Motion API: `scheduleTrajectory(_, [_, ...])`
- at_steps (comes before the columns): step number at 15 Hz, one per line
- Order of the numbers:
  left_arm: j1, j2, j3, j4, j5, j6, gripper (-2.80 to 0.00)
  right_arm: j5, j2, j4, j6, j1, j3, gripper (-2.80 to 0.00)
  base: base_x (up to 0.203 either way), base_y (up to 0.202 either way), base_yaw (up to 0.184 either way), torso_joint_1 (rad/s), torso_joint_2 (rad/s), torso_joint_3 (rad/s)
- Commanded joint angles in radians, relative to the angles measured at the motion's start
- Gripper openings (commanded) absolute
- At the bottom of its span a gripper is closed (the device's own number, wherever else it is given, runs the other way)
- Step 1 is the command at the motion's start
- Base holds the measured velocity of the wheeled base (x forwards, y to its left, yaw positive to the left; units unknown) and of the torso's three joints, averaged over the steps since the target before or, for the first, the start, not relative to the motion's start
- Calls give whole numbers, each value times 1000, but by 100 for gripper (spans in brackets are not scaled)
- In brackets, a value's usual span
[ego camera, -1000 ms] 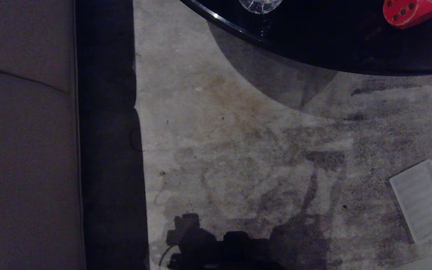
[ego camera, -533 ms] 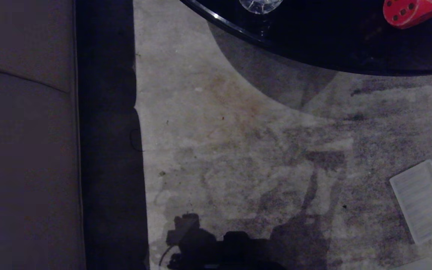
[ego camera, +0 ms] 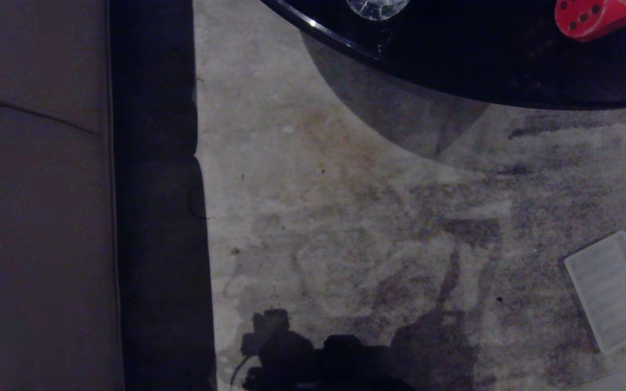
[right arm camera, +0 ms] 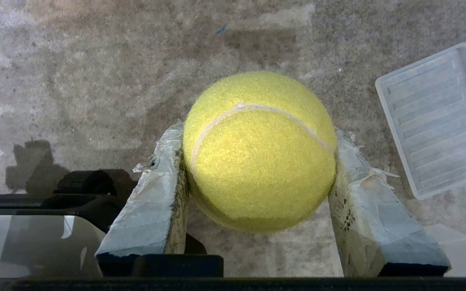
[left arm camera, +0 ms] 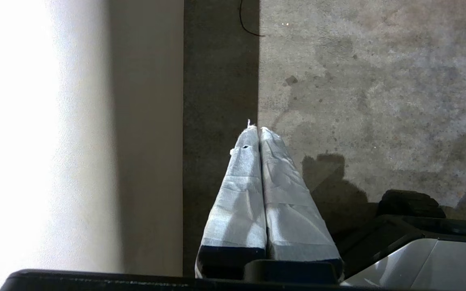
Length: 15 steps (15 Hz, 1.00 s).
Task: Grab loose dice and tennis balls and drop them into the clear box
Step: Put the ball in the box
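Fuzzy yellow-green tennis ball [right arm camera: 259, 151] clamped mid-frame between taped pads of right end effector [right arm camera: 257, 169], seemingly for carrying to translucent ribbed clear box [right arm camera: 435, 119] at right edge. Left end effector [left arm camera: 259, 133] pressed together, idle. Red die with dots [ego camera: 598, 16] on dark tabletop [ego camera: 454, 65], top right. No legible writing.

The head camera is looking steeply down at the stained floor [ego camera: 345, 206]; both wrist cameras are hanging closer above it (right and head views sharing the ribbed lid [right arm camera: 437, 121]).
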Motion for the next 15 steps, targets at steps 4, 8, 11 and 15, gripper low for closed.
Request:
scheduleTrajectory(4, [0,0,0,0,0,1,-280,0,2,-2,0,0,9,-280,0,0,0,0,0,0])
scheduleTrajectory(8, [0,0,0,-1,15,-27,-280,0,2,-2,0,0,9,-280,0,0,0,1,1,7])
scheduleTrajectory(11, [0,2,0,-3,34,-73,-280,0,2,-2,0,0,9,-280,0,0,0,0,0,140])
scheduleTrajectory(15, [0,0,0,-3,32,-73,-280,0,2,-1,0,-1,9,-280,0,0,0,4,3,192])
